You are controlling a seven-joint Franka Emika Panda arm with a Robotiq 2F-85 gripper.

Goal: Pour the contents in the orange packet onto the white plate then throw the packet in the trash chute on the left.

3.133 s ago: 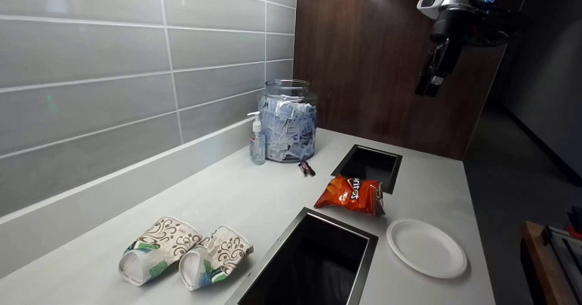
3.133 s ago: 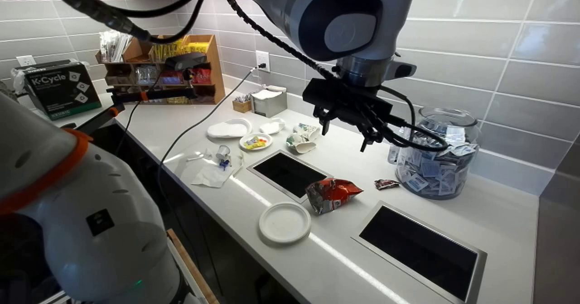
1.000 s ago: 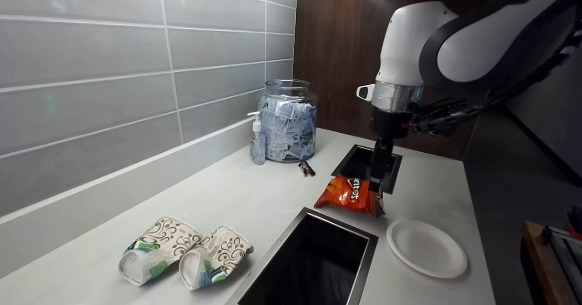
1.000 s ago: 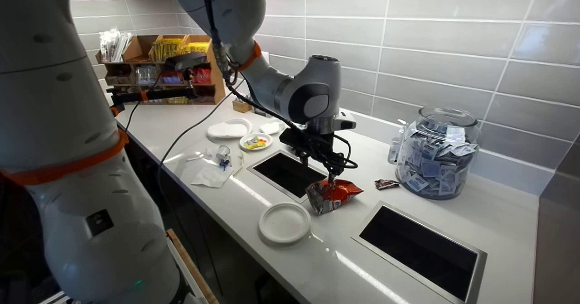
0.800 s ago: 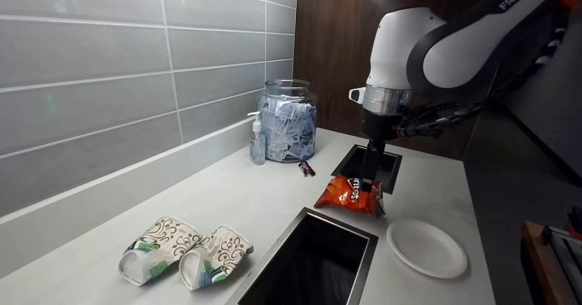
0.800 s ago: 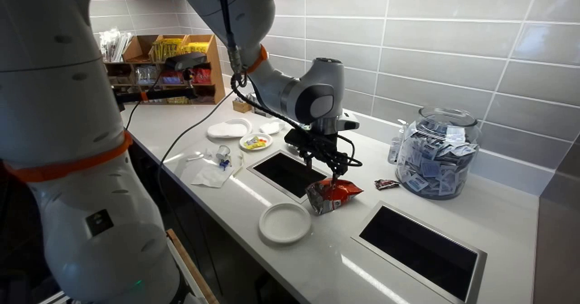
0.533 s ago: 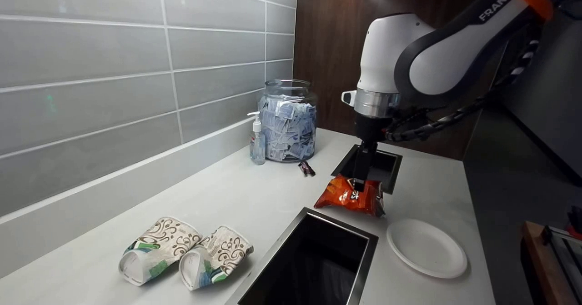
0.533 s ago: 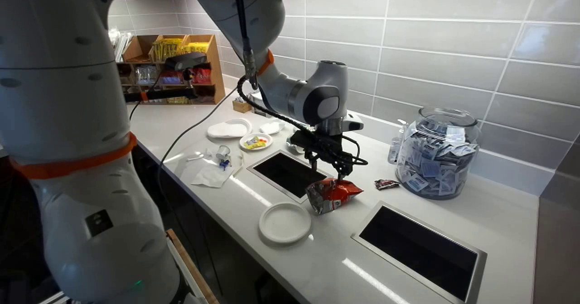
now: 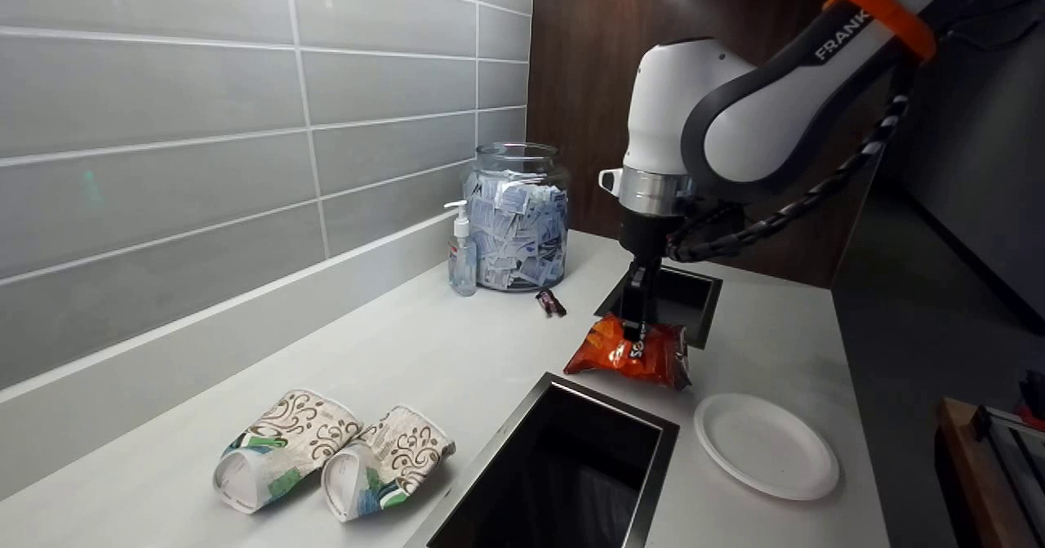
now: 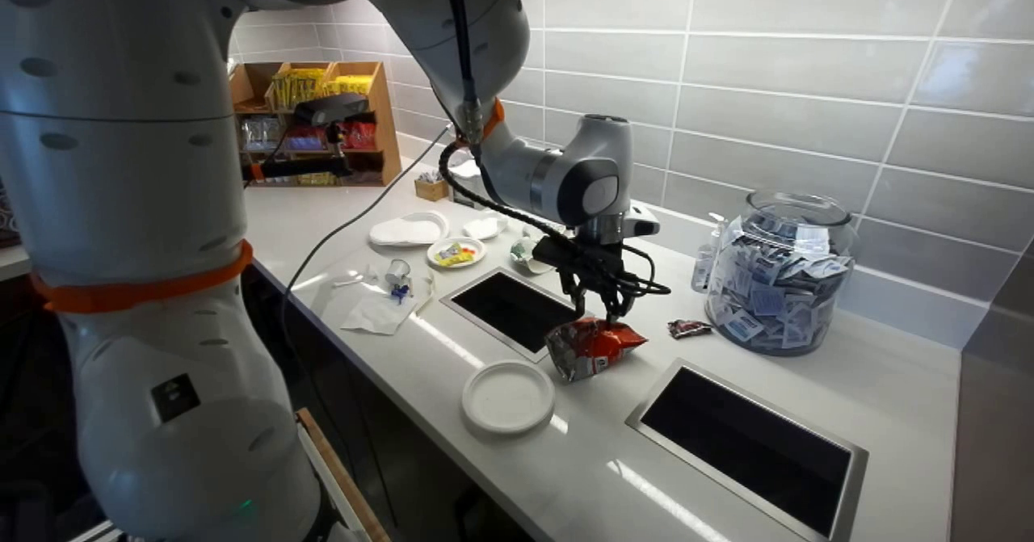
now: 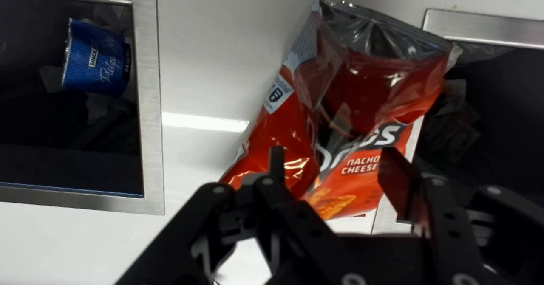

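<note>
Fingers [image 11: 395, 181] spread, gripping nothing; in the wrist view the packet [image 11: 340, 106] shows between their tips and on toward twelve o'clock, long axis one to seven; closing nine-to-three should pinch it crosswise; past its silver end, at one, lies the plate [image 10: 508, 397].

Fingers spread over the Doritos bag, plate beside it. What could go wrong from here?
Closing the open fingers on the body of the Doritos Nacho Cheese bag could crush any chips inside or slip on the glossy film.

Its silvery end points toward the white plate but stops short of it; tipping early may scatter chips on the counter.

A trash chute lies on each side of the bag, so it might go into the wrong one.
</note>
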